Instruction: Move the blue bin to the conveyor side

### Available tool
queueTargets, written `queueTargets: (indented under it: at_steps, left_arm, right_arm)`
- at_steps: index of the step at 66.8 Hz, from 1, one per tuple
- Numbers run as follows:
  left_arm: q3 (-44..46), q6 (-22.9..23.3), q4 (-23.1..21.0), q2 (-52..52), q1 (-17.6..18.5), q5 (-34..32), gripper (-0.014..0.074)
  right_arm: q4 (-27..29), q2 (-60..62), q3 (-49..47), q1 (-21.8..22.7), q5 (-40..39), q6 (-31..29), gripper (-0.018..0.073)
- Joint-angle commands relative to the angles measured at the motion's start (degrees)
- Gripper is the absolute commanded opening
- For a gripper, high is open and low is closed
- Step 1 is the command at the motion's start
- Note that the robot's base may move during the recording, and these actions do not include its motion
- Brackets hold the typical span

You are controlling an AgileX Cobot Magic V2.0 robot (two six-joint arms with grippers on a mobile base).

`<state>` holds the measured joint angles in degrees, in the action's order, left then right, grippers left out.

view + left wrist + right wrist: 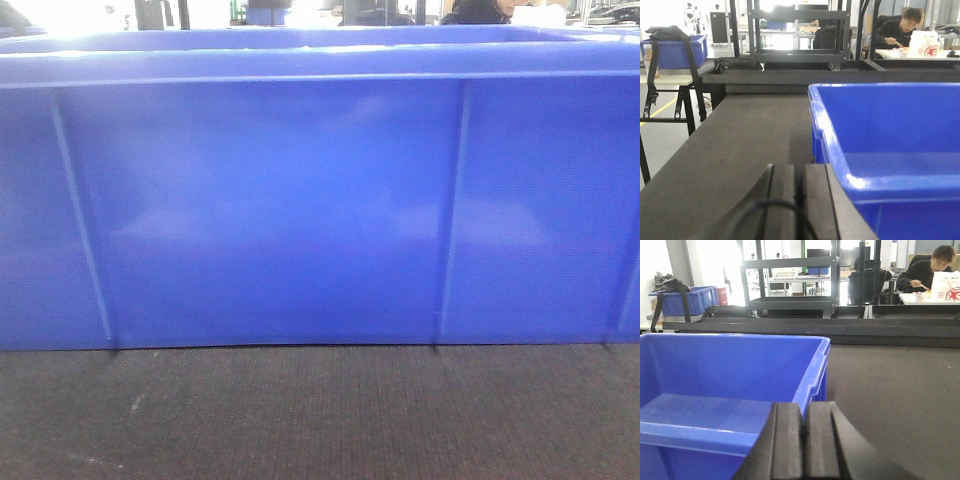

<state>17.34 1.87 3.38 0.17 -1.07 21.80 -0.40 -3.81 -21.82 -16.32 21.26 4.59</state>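
Note:
The blue bin fills the front view with its ribbed side wall and stands on the dark woven conveyor. In the left wrist view the blue bin lies to the right, and my left gripper is shut just outside its near left corner, over the conveyor. In the right wrist view the blue bin lies to the left. My right gripper is shut right in front of the bin's right rim, with bare conveyor to its right. The bin is empty inside.
A raised dark rail bounds the belt's far edge. Behind it stands a black wheeled rack. Another blue crate with a black bag sits on a table at far left. A person sits at a white table, back right.

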Motion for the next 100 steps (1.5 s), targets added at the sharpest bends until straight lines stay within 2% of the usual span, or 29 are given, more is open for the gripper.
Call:
queueTargets:
  at_steps: [1,15,18,21,88,95,100]
  left_arm:
    - [-4.63,-1.87,-2.05,-0.17,-1.07,-5.99,-0.0016]
    - [-17.34,-1.87,-2.05,-0.17,-1.07,-24.34,-0.0016]
    - [-17.34,-1.87,-2.05,-0.17,-1.07,-26.78,-0.0016]
    - [-17.34,-1.87,-2.05,-0.17,-1.07,-23.99,-0.0016]
    - [-17.34,-1.87,-2.05,-0.17,-1.07,-24.33,-0.0016]
    - [-17.34,-1.87,-2.05,-0.17,-1.07,-24.33,-0.0016]
    - [-17.34,-1.87,-2.05,-0.17,-1.07,-24.33,-0.0016]
  right_arm:
    - [-0.41,0.33,0.01,0.27,-1.63,-0.09,-0.0078]
    - [-0.41,0.33,0.01,0.27,-1.63,-0.09,-0.0078]
    - [-0.41,0.33,0.01,0.27,-1.63,-0.09,-0.0078]
    - [-0.41,0.33,0.01,0.27,-1.63,-0.09,-0.0078]
    - [-0.41,0.45,0.01,0.27,-1.84,-0.09,-0.0078]
    - [-0.21,0.44,0.11,2.44,-3.03,-1.57,-0.0078]
    - [3.42,0.44,0.34,5.95,-3.96,-6.7,-0.0078]
